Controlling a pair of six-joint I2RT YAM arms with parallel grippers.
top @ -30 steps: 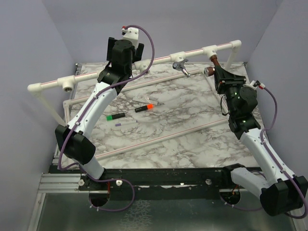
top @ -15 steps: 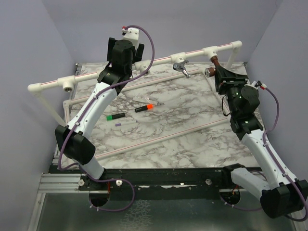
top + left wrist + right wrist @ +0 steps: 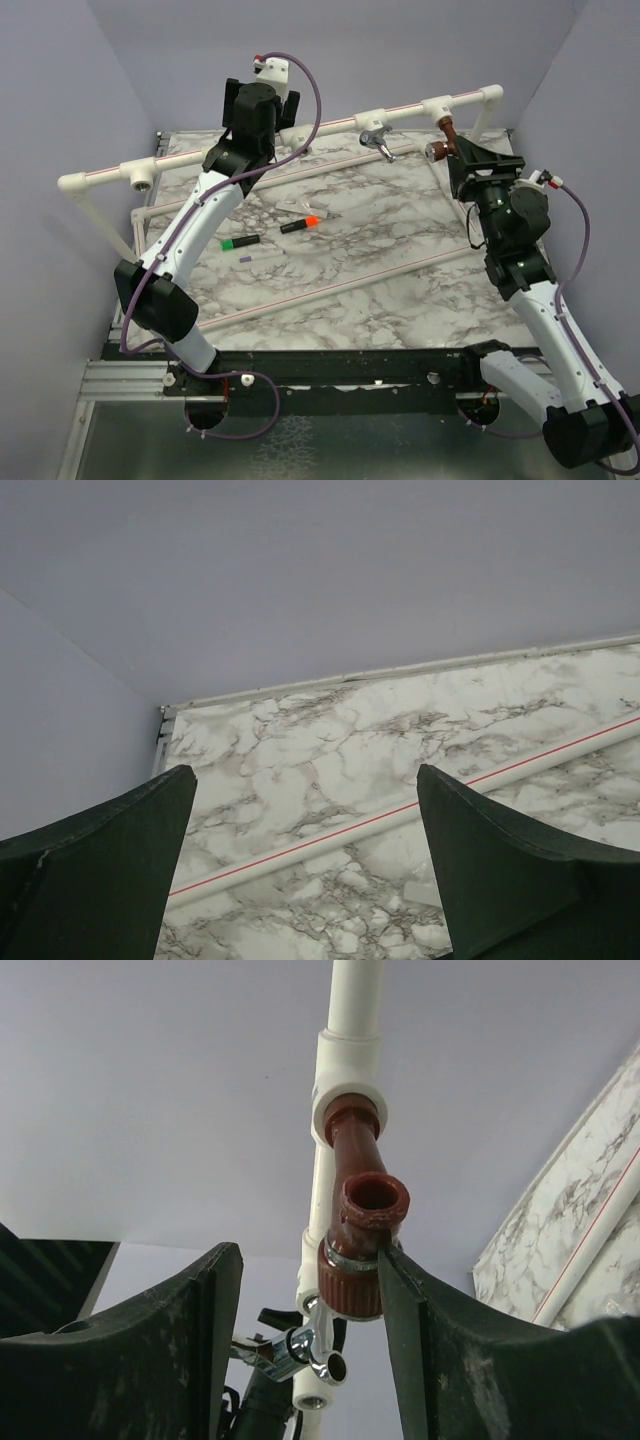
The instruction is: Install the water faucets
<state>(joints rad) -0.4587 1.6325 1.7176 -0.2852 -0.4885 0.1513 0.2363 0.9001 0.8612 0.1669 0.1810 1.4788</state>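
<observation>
The left gripper [image 3: 305,780] is gaping wide and holding nothing above the marble-patterned table [image 3: 330,750]. The shiny chrome faucet [image 3: 376,139], curved at its spout, is sitting on the white plastic pipe [image 3: 330,118]. Further right, the matte copper-brown faucet [image 3: 358,1210] is hanging from a tee, standing ungripped between the half-parted jaws of the right gripper [image 3: 308,1252].

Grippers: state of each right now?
Left gripper: open, empty.
Right gripper: open, jaws apart around the copper faucet, with a gap on one side; not clamped.
</observation>
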